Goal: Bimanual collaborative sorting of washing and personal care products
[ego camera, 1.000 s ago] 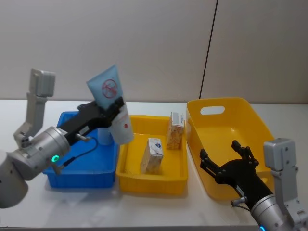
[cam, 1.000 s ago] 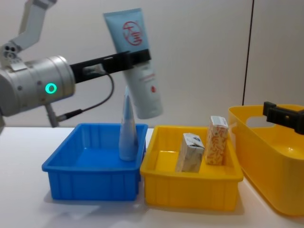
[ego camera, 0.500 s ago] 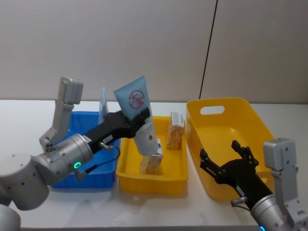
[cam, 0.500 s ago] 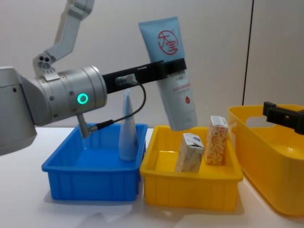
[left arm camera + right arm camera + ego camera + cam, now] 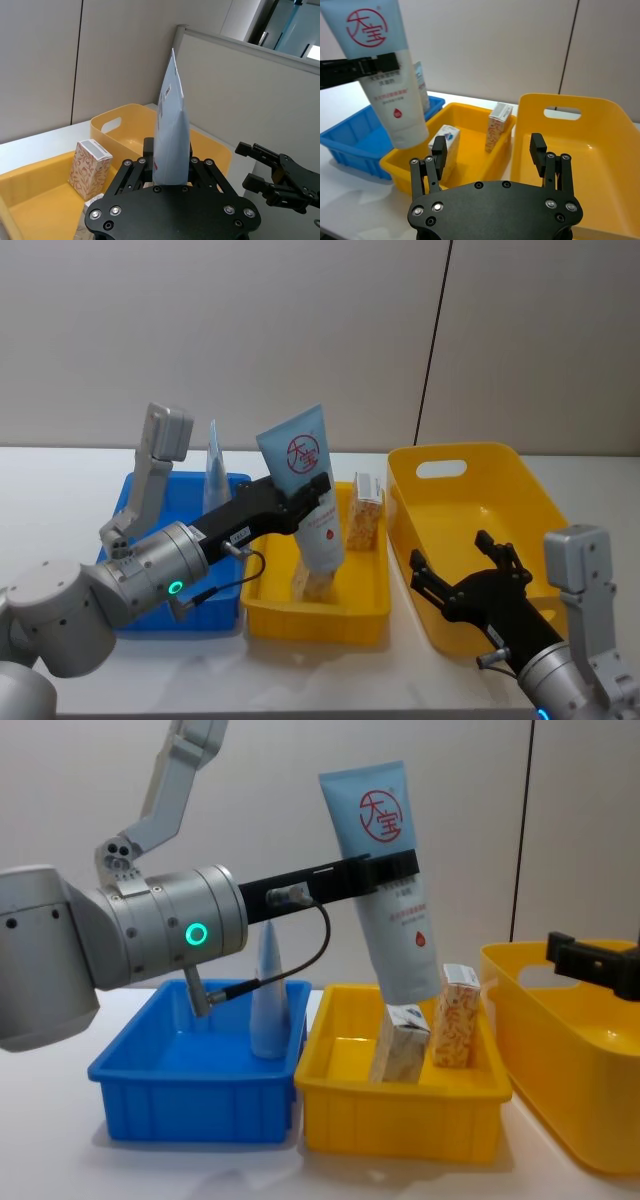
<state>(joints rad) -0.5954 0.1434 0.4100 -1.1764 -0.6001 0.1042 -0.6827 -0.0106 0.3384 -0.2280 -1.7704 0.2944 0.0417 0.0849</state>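
Whitish-blue carton (image 5: pixel 316 586) half behind tube (image 5: pixel 305 475)

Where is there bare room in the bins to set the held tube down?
Free: the large yellow bin, bare behind the open right gripper; the blue bin in front of its standing tube; the yellow tray's left part. Crowded: the tray's right, both cartons by the left gripper's held tube.

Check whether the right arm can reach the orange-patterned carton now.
Probably yes: the open right gripper hovers over the large yellow bin beside the orange carton, whose top is free; the left gripper's tube hangs over the whitish carton.
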